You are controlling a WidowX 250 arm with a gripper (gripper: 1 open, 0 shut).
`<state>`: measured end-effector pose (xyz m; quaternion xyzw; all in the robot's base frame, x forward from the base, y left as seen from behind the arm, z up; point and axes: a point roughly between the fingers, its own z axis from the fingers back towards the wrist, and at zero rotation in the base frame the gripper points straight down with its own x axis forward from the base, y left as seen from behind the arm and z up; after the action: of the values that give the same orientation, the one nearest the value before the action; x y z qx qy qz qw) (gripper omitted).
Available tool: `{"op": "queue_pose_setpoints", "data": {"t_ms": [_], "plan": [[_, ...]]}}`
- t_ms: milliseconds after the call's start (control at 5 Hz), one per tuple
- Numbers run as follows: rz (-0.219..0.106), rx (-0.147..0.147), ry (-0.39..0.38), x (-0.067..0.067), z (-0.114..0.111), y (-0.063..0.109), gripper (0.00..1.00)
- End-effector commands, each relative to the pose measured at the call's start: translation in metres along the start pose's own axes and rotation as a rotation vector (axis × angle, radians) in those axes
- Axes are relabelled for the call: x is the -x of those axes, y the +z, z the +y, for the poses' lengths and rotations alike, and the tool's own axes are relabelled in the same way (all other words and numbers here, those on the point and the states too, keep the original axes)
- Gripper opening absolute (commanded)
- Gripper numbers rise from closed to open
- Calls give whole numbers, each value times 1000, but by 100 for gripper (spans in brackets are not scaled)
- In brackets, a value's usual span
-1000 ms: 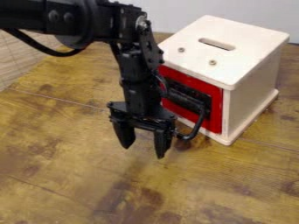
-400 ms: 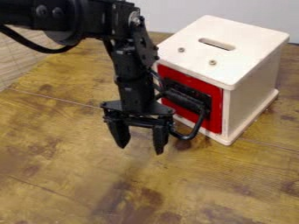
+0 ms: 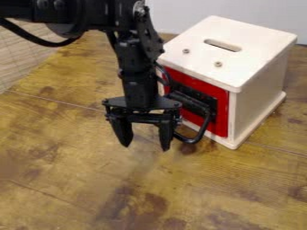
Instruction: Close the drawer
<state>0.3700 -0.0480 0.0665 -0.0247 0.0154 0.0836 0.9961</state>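
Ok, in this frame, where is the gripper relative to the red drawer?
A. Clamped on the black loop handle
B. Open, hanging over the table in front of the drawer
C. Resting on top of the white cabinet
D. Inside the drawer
B: the gripper has its fingers spread, holding nothing, over the wooden table in front of the drawer.

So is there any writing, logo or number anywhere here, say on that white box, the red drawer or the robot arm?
None can be read. The white cabinet, the red drawer, the gripper and the wooden table show no words, numbers or signs; the dark marks on the cabinet top are a slot and two dots.
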Motion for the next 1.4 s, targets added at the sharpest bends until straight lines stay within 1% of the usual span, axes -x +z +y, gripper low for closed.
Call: {"op": "queue_pose_setpoints", "data": {"t_ms": [0, 400, 600, 1000, 1200], "plan": [[-124, 47, -26, -7, 0, 46, 100], [-138, 43, 96, 1, -21, 44, 100], [-143, 44, 95, 3, -19, 38, 100], [-150, 47, 122, -3, -10, 23, 100], [-154, 50, 140, -4, -15, 17, 100]]}}
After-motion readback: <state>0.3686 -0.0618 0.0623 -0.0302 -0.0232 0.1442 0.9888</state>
